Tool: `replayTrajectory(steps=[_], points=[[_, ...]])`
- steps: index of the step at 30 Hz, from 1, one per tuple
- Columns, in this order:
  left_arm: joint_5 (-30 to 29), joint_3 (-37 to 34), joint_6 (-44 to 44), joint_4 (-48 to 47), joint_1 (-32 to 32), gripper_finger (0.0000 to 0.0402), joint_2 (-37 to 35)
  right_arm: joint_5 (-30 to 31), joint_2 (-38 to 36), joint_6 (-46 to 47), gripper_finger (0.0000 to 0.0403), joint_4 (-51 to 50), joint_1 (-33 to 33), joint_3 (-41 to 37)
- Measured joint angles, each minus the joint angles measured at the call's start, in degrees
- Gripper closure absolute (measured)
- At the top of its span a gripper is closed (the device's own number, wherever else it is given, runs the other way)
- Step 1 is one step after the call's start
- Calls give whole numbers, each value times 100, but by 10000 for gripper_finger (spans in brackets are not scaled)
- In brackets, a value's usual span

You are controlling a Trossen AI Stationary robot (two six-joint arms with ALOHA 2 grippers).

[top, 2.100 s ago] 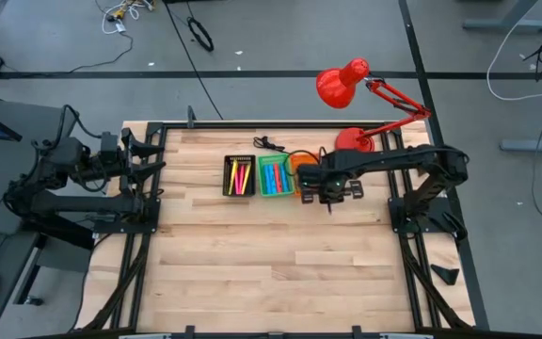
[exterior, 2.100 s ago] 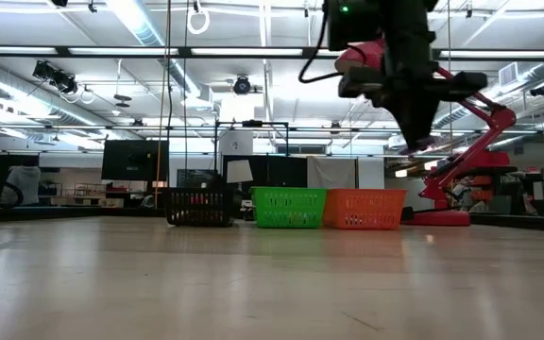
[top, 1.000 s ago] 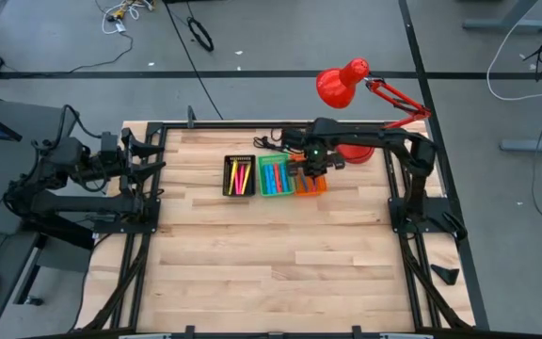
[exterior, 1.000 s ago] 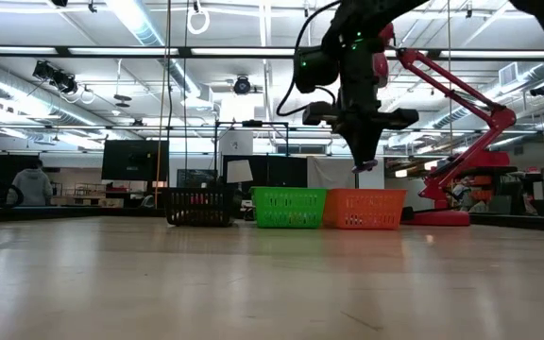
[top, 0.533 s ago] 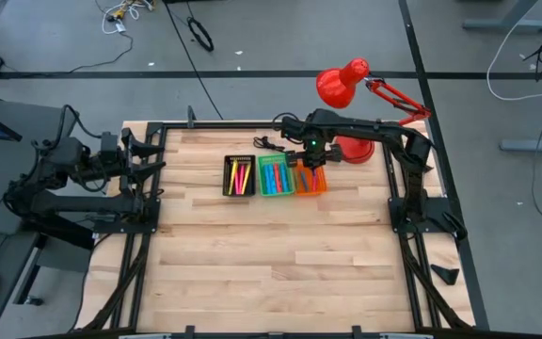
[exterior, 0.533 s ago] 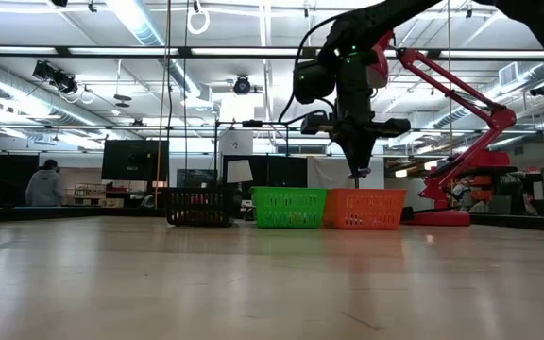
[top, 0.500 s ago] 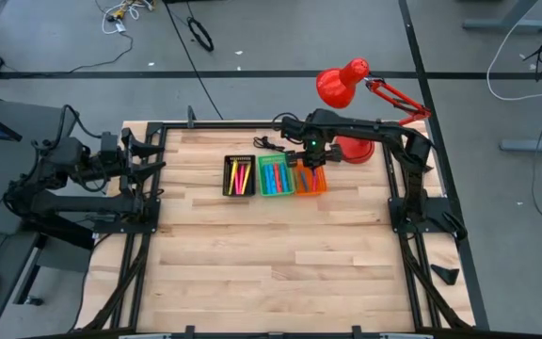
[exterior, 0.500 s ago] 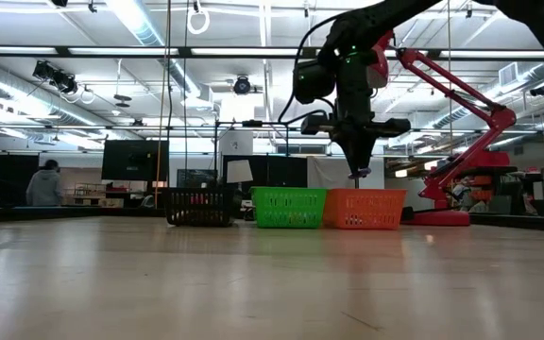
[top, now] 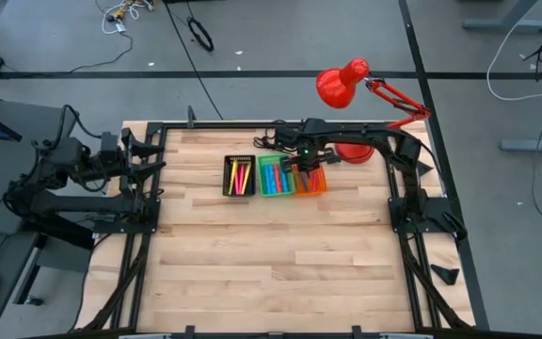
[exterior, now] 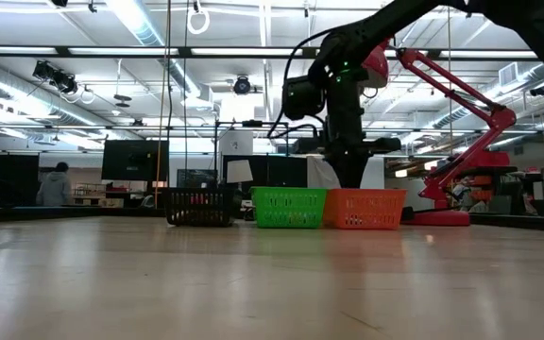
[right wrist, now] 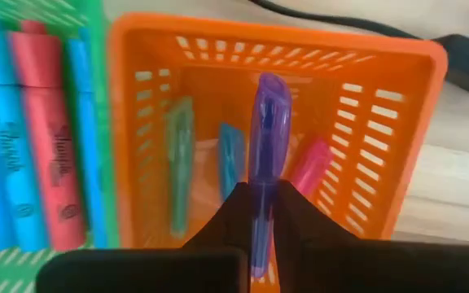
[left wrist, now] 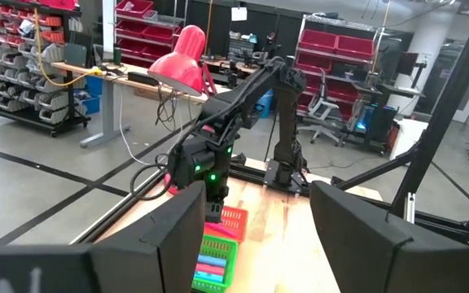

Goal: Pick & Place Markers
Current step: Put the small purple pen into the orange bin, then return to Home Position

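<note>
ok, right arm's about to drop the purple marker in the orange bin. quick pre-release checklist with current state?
1. Right tool shut on the purple marker: ok.
2. Marker over the orange bin, not the green bin: ok, the bin's floor shows behind it.
3. Tool lowered to the bin: ok, in the low view it hangs just above the orange bin's rim.
4. Room in the bin: ok, only a green, a blue and a pink marker lie inside.
5. Marker tip's height above the bin floor: cannot tell.
6. Left tool out of the way: ok, at the table's left edge.
</note>
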Motion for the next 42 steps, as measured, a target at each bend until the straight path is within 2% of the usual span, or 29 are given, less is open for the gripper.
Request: replayTrajectory(steps=[8,11,20,25,32,38,42], points=[[2,0,0,-2,-2,173,-2,2,334,-63,386,24,60,0],[0,0,0,-2,-2,173,0,-39,409,-66,373,7,105,-4],[0,0,0,-2,-2,173,0,51,396,-136,259,-27,165,-4],[0,0,0,-2,0,173,0,49,286,-94,223,-18,208,-4],[2,0,0,-2,-2,173,-2,78,-248,-45,221,-30,343,-4],[1,0,0,0,-2,173,0,585,-806,-139,236,139,763,-4],[0,0,0,-2,-2,173,0,917,-947,-280,240,601,1115,-4]])
